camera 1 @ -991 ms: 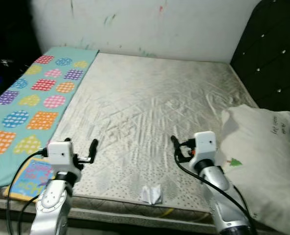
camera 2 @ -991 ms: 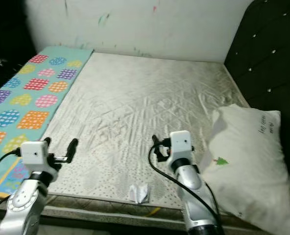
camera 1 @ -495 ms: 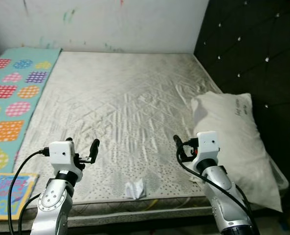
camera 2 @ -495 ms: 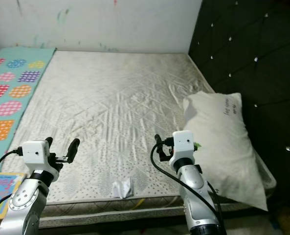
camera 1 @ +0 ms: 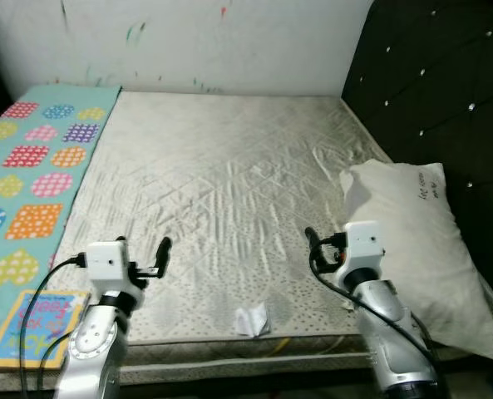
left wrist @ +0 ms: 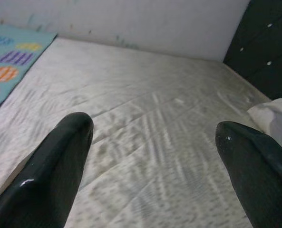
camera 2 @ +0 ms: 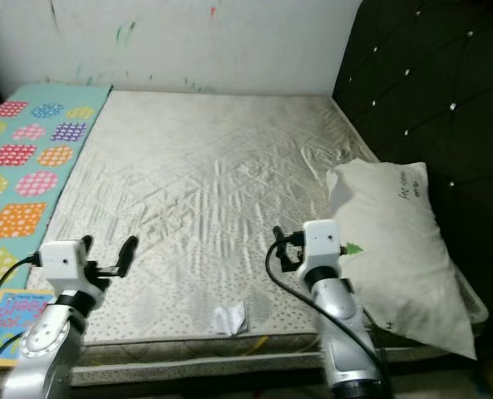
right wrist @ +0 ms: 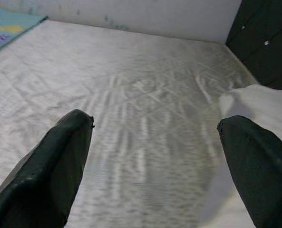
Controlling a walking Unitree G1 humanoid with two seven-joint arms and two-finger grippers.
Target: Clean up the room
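Observation:
A small crumpled white paper (camera 1: 251, 318) lies on the bare quilted mattress (camera 1: 229, 174) near its front edge, between my two arms. A white pillow (camera 1: 421, 233) rests along the mattress's right side, against the headboard. A colourful children's book (camera 1: 34, 326) sits at the front left corner on a teal patterned mat (camera 1: 30, 166). My left gripper (camera 1: 146, 253) hovers open over the front of the mattress, left of the paper. My right gripper (camera 1: 327, 245) is open too, just left of the pillow, which shows as a white edge (right wrist: 259, 104) beside its fingers. Neither holds anything.
A black tufted headboard (camera 1: 429, 83) rises along the right side. A white wall (camera 1: 188, 41) with small paint marks closes the far end. The mattress's front edge (camera 1: 229, 345) runs just below my arms.
The whole picture swung left, then back a little to the right, so the camera moved. Both arms keep the same pose with fingers apart. Paper, pillow and book stay where they lay.

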